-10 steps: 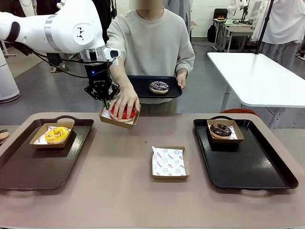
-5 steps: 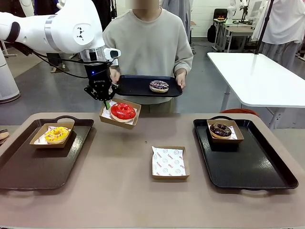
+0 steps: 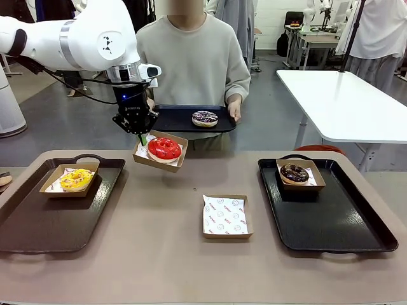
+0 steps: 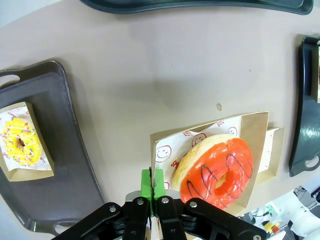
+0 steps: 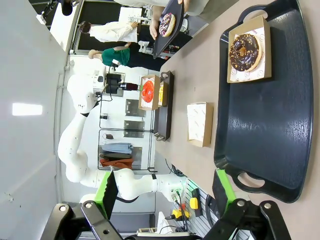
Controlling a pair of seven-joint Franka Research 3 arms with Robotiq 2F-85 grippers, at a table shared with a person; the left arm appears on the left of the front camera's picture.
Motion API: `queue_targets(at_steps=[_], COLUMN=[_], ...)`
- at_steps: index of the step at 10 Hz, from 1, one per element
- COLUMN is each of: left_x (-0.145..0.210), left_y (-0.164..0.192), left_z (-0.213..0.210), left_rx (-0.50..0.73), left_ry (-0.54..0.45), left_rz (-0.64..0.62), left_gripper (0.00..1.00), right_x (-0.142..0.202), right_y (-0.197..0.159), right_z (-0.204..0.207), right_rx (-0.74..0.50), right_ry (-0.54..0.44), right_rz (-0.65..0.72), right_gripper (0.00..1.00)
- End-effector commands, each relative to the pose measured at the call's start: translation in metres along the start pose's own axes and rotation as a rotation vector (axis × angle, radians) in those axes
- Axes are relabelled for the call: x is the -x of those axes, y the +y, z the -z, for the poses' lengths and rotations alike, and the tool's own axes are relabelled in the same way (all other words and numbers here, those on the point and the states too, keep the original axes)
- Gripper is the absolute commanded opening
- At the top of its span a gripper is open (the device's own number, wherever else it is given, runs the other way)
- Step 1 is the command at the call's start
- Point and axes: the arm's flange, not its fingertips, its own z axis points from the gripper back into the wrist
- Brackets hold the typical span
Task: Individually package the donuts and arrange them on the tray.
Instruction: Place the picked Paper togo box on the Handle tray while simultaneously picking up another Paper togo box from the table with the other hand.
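While the left gripper [image 3: 140,135] pinches its green pads together on one edge of a shallow cardboard box [image 3: 177,162], the red-glazed donut [image 3: 164,148] sits inside that box on printed paper, at about 4 o'clock from the fingertips in the front view. The box appears to hang clear of the bench [image 3: 159,254], slightly tilted, above the far edge, with its long side running roughly from 9 to 3 o'clock. As I judge it, the coming move turns on the left tray [image 3: 44,222], which lies near, at about 8 o'clock from the gripper. That tray already carries the boxed yellow-iced donut [image 3: 76,178] in its far part, with bare tray at 6 o'clock of it. The left arm is plainly the nearer one for this placement. Farther out, an empty box [image 3: 224,216] lies mid-bench at 5 o'clock, and the right tray [image 3: 337,222] at 4 o'clock holds the boxed chocolate-topped donut [image 3: 294,172]. At 2 o'clock the person [image 3: 191,57] holds a dark tray [image 3: 172,119] bearing the sprinkled donut [image 3: 205,118]. The right gripper [image 5: 165,185] has its jaws wide apart, holding nothing, and faces across the bench toward the left arm.
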Motion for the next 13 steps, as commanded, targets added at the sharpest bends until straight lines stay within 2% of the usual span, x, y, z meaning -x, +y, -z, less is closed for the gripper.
queue_targets(at_steps=[1,7,10,13], left_x=[0.003,0.000,0.047,0.110], left_y=[0.001,0.000,0.044,0.098], left_z=[-0.001,0.000,-0.032,-0.053], left_rx=[0.001,0.000,-0.042,-0.010], left_ry=[-0.009,0.000,0.005,0.021], left_rz=[-0.003,0.000,0.039,0.032], left_gripper=[0.00,0.01,0.01,0.01], right_x=[0.003,0.000,-0.009,-0.019], right_y=[0.001,0.000,0.063,0.134], right_z=[0.002,0.000,0.054,0.112], right_rx=[0.007,0.000,0.161,0.250], right_ry=[-0.010,0.000,0.146,0.252], right_rz=[0.008,0.000,-0.058,-0.091], right_gripper=[1.00,1.00,1.00,1.00])
